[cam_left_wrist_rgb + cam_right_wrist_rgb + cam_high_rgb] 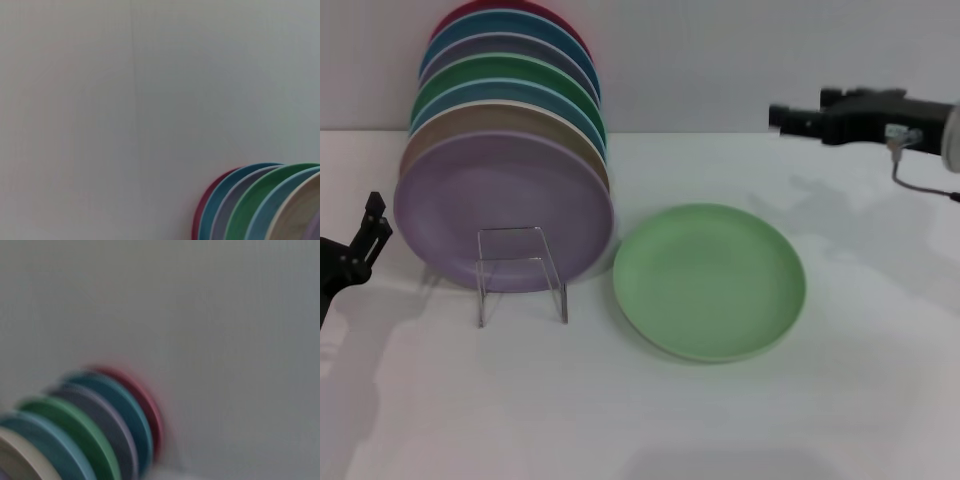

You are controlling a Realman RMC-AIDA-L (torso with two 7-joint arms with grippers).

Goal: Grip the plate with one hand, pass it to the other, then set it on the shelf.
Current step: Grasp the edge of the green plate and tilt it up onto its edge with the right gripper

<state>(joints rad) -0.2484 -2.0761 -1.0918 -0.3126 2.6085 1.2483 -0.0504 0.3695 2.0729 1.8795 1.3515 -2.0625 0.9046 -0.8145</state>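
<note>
- At the centre-right of the head view, we have the plate (709, 281) lying flat on the white counter (650, 420), untouched by either arm.
- The right tool (782, 117) hangs in the upper right of the frame, above and to the right of the plate and well apart from it; it is spread open.
- The left tool (375, 225) sits at the left edge, its fingers (382, 230) spread wide and pinching nothing; the rack stands between it and the plate.
- We judge the right arm the likelier one for the first grip, with an open path down to the plate's upper-right rim.
- The shelf (520, 272) stands just left of the plate, clear of its rim.
- Behind it leans the stack of plates (505, 130), lilac plate (505, 210) in front, something to steer clear of.
</note>
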